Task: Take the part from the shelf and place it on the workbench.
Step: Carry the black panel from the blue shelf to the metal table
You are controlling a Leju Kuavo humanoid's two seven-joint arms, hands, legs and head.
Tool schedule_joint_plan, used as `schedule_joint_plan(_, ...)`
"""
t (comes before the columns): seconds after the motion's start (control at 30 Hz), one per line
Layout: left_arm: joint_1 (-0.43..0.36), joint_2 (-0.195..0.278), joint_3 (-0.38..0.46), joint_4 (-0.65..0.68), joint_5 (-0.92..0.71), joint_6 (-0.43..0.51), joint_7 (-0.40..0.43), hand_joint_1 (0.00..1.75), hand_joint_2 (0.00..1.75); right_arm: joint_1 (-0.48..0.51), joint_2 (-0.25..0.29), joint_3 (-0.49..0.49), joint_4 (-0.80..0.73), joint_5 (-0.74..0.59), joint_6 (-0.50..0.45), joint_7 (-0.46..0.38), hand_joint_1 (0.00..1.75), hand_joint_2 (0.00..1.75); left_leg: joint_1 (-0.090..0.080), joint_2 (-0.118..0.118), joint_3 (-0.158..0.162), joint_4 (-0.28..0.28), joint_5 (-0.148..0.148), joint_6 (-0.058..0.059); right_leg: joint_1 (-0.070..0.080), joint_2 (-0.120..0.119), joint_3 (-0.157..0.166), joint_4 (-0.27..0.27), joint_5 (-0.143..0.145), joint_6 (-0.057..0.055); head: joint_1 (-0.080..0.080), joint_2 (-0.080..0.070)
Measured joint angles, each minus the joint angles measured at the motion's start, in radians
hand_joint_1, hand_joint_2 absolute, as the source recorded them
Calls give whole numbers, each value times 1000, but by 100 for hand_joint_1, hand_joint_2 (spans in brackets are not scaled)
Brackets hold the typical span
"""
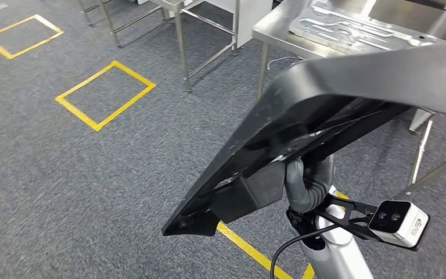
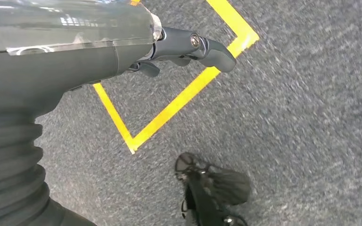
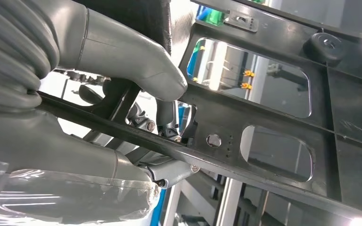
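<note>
Grey carpet floor (image 1: 64, 174) marked with yellow tape squares (image 1: 104, 95). Beyond, a steel workbench (image 1: 267, 30) bearing a ribbed metal plate (image 1: 354, 29). In front of the workbench and above the floor, a large black part (image 1: 348, 87), tilted, held up from beneath by the right hand (image 1: 305, 186). At the right wrist, thumb and fingers (image 3: 136, 66) clamped across a black bar of the part's frame (image 3: 264, 117). Lower, over the carpet, the left hand (image 2: 179, 49), holding nothing, fingers loosely curled and apart.
</note>
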Motion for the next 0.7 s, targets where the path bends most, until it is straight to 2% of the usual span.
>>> schedule_joint_plan(0.03,1,0,0,0,0,0,0,0,175,0,0,1,1,1,-1,0,175,175,1,-7,21,-60,43,1,0,14,2,2,-2,2,0,0)
schedule_joint_plan(0.1,1,0,0,0,2,2,2,0,175,-3,0,5,2,1,-4,1,175,175,5,-53,74,-194,105,6,-1,40,-1,10,-6,9,0,0)
schedule_joint_plan(0.13,1,0,0,0,2,3,3,0,175,-5,0,8,4,1,-6,2,175,175,7,-73,91,-235,117,9,-2,52,-5,13,-6,14,0,0)
schedule_joint_plan(0.17,1,0,0,0,3,6,6,0,175,-7,0,11,5,1,-9,3,175,175,7,-84,97,-251,117,13,-3,62,-10,14,-5,20,0,0)
schedule_joint_plan(0.23,-2,-1,0,0,4,11,9,0,175,-9,0,15,8,1,-12,5,175,175,6,-67,99,-257,119,24,-5,84,-17,13,-1,32,0,0)
schedule_joint_plan(0.27,-3,-2,0,0,4,14,11,0,175,-11,0,16,9,1,-13,5,175,175,7,-55,101,-261,121,31,-4,75,-21,18,-6,37,0,0)
schedule_joint_plan(0.3,-4,-4,0,0,5,15,11,0,175,-13,0,17,10,1,-14,5,175,175,9,-41,102,-266,124,38,-2,54,-32,40,-20,42,0,0)
schedule_joint_plan(0.37,-2,-5,0,0,5,16,12,0,175,-19,0,19,12,0,-14,5,175,175,8,-16,104,-271,126,48,-1,-13,-83,146,-79,51,0,0)
schedule_joint_plan(0.4,-1,-5,0,0,4,16,12,0,175,-20,1,20,14,0,-14,5,175,175,7,-3,104,-271,125,50,-4,-34,-119,219,-111,54,0,0)
schedule_joint_plan(0.43,1,-5,0,0,5,16,12,0,175,-21,1,22,17,0,-14,5,175,175,6,11,104,-271,124,51,-6,-44,-149,280,-132,58,0,0)
schedule_joint_plan(0.47,2,-5,0,0,5,16,12,0,175,-20,1,23,19,0,-14,5,175,175,6,24,104,-271,123,51,-9,-49,-165,309,-135,60,0,0)
schedule_joint_plan(0.5,2,-5,0,0,5,16,12,0,175,-20,1,24,22,0,-15,5,175,175,6,37,105,-271,121,50,-11,-53,-159,299,-118,62,0,0)
schedule_joint_plan(0.53,1,-5,0,0,5,16,12,0,175,-21,1,25,24,0,-16,5,175,175,6,48,108,-271,120,48,-12,-62,-132,247,-86,62,0,0)
schedule_joint_plan(0.6,-1,-5,0,0,5,16,12,0,175,-25,1,27,26,0,-20,5,175,175,3,68,116,-269,114,41,-6,-106,-51,96,-24,54,0,0)
schedule_joint_plan(0.63,-1,-5,0,0,5,15,12,0,175,-27,1,29,26,0,-22,5,175,175,1,77,119,-269,112,36,-2,-125,-22,41,-7,47,0,0)
schedule_joint_plan(0.67,-1,-5,0,0,5,15,12,0,175,-30,1,30,27,0,-25,4,175,175,-2,86,122,-268,109,30,3,-136,-8,13,-2,41,0,0)
schedule_joint_plan(0.7,-1,-6,0,0,5,14,12,0,175,-32,1,31,28,-1,-27,3,175,175,-4,96,124,-269,107,25,7,-133,-7,4,-4,36,0,0)
